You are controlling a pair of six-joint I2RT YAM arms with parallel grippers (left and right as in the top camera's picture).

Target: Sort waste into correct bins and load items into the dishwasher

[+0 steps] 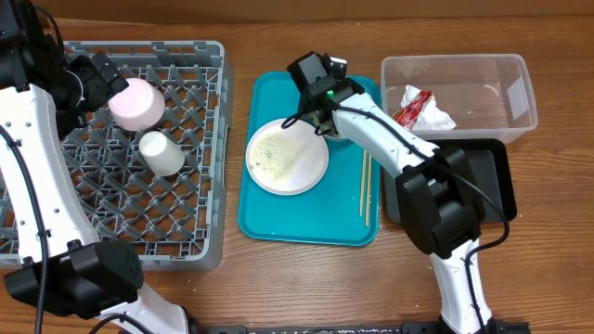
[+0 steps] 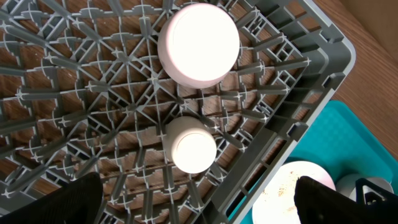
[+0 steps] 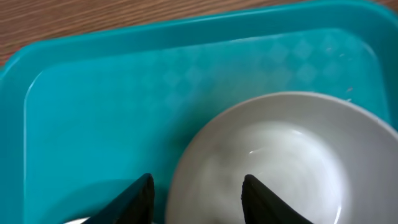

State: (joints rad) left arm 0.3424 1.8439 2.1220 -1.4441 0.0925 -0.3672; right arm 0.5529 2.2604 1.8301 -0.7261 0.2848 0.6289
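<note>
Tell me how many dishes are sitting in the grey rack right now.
2. A pinkish bowl sits near the rack's back edge; a small cup is just in front of it. The left arm covers part of the rack, so more may be hidden.

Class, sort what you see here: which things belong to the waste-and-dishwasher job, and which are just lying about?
Job: plate, rice grains, white bowl, pink bowl, cup, red wrapper, tissue, clear tub, black tray, grey rack.
Lying about: chopsticks, teal tray.
</note>
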